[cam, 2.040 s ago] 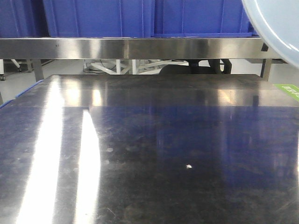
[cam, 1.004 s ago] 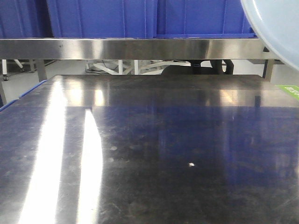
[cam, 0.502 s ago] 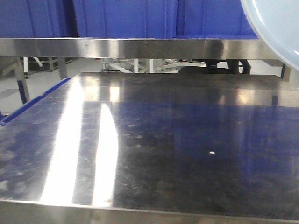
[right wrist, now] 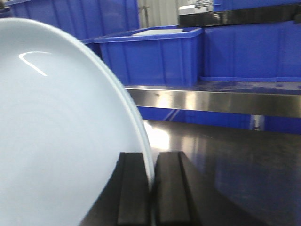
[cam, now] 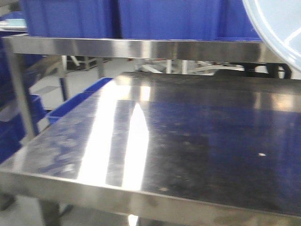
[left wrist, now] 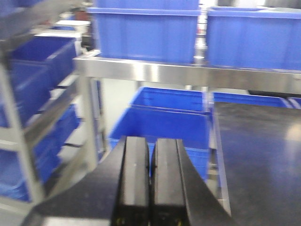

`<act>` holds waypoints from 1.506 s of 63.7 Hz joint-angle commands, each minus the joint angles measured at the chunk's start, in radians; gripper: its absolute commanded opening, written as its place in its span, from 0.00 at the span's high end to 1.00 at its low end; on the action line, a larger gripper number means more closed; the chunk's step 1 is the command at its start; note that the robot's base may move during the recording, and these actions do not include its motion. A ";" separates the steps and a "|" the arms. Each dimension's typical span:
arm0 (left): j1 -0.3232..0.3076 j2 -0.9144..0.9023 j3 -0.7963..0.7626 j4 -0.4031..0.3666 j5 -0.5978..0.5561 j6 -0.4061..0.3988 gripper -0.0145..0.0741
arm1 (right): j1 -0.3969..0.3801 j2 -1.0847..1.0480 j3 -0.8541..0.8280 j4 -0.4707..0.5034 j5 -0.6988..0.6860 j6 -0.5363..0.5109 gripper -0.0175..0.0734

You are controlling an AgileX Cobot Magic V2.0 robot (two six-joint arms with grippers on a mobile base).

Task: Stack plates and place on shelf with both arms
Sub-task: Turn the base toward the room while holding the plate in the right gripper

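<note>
A white glossy plate fills the left of the right wrist view, standing on edge. My right gripper is shut on its rim, one black finger on each side. I cannot tell whether a second plate lies against it. The same plate shows in the top right corner of the front view, held in the air over the table's far right. The shelf's brushed-steel front rail runs across behind the table. My left gripper is shut with nothing in it, left of the table and facing the shelf rail.
The dark reflective steel tabletop lies ahead, with its front edge and left corner in view. Blue plastic bins sit on the shelf above the rail. More blue bins stand lower at the left, beside a shelf post.
The front view has drawn back and swung, so the table has slid right and its front edge and left corner now show. The plate stays in the top right corner.
</note>
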 commanded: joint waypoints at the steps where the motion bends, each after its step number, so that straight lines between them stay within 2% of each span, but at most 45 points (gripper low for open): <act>1: 0.001 0.005 -0.030 -0.003 -0.082 -0.002 0.75 | -0.002 0.012 -0.030 0.010 -0.105 0.000 0.76; 96: 0.001 0.005 -0.030 -0.003 -0.082 -0.002 0.75 | -0.002 0.012 -0.030 0.010 -0.105 0.000 0.76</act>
